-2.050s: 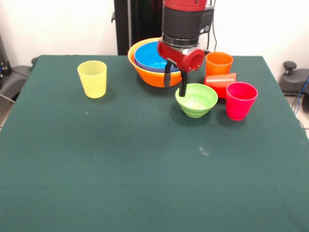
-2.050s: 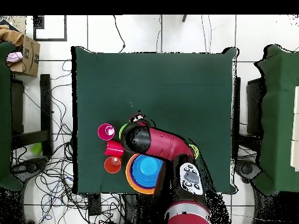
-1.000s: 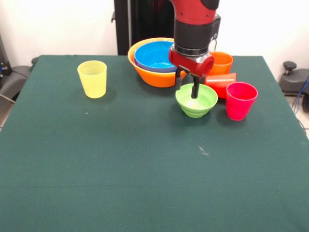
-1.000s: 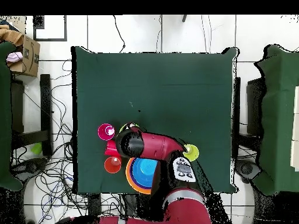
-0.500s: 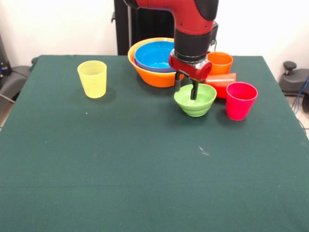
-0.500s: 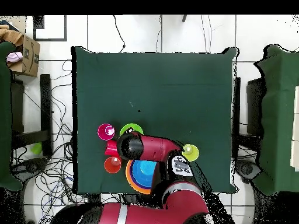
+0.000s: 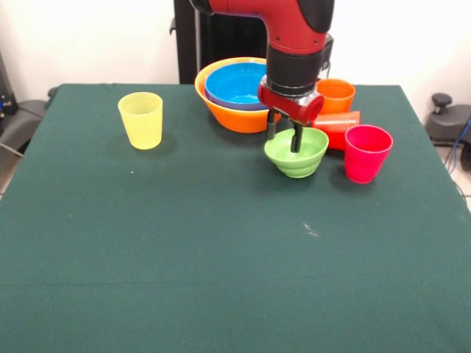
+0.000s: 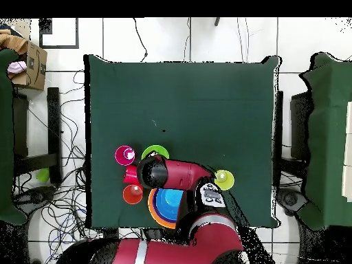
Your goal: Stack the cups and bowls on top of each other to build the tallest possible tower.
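Observation:
My gripper [image 7: 284, 135] is open at the far-left rim of the small light green bowl [image 7: 298, 156], one finger inside and one outside; the bowl sits slightly tilted. Behind it a blue bowl [image 7: 234, 85] is nested in the large yellow-orange bowl [image 7: 229, 116]. To the right are an upright orange cup [image 7: 335, 95], a red cup [image 7: 338, 126] lying on its side, and a magenta cup [image 7: 366, 152]. The yellow cup [image 7: 141, 119] stands alone at the left. In the overhead view the arm's wrist [image 8: 152, 171] hides the gripper beside the green bowl [image 8: 155, 150].
The dark green table [image 7: 184, 250] stretches wide in front of the objects. The overhead view shows cables on the floor around it, a cardboard box [image 8: 29, 64] at the left, and another green table [image 8: 330, 137] at the right.
The gripper moved from the big bowl's side to the green bowl and stayed open at its rim. The green bowl has since shifted slightly left and tilted.

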Robot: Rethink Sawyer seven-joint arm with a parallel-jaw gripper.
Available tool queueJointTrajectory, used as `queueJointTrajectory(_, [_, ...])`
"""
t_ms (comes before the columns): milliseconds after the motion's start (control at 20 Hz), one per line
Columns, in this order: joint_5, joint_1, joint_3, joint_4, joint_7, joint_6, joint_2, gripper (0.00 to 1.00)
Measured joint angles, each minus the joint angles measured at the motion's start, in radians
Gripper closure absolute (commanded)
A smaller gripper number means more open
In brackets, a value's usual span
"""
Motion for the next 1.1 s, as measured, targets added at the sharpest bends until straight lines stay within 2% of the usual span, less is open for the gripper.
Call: queueJointTrajectory(1100, [-0.025, 0.000, -0.013, -0.001, 0.000, 0.000, -0.002, 0.00])
